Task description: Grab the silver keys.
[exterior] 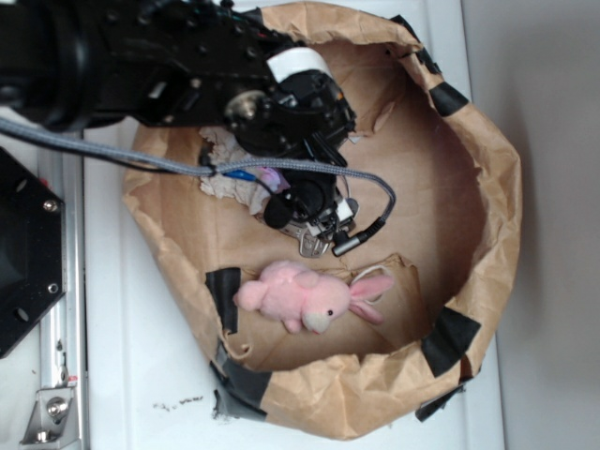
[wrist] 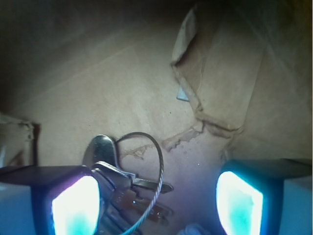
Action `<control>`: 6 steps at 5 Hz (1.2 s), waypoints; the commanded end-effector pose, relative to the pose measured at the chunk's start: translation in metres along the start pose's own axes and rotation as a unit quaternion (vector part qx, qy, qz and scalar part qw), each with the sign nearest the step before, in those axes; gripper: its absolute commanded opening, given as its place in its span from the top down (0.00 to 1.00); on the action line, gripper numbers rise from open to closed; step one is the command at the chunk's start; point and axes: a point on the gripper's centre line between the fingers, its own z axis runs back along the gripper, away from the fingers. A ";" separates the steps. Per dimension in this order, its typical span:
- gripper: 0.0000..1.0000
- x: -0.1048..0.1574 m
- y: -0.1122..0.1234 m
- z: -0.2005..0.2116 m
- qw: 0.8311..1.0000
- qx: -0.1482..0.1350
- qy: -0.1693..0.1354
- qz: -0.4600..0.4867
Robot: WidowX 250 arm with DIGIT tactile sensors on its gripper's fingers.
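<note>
The pincer was seen spread wide, nothing yet held between its fingers. The silver keys were found low on the brown paper floor, bunched against the left-hand finger in the wrist view rather than centred in the gap, their wire ring looped toward the middle. In the exterior view the keys were mostly hidden beneath the pincer, just above the pink plush bunny, with a crumpled white wad nearby, all inside the paper-walled bin on the white worktop. A miss could be judged likely: the bunch might be pushed aside, or only the thin ring caught and dropped.
</note>
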 end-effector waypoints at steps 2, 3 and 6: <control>0.00 0.013 -0.013 -0.009 0.999 0.002 -0.028 -0.041; 1.00 0.013 -0.013 -0.011 0.999 0.002 -0.028 -0.028; 1.00 0.014 -0.010 -0.005 0.999 0.001 -0.025 -0.027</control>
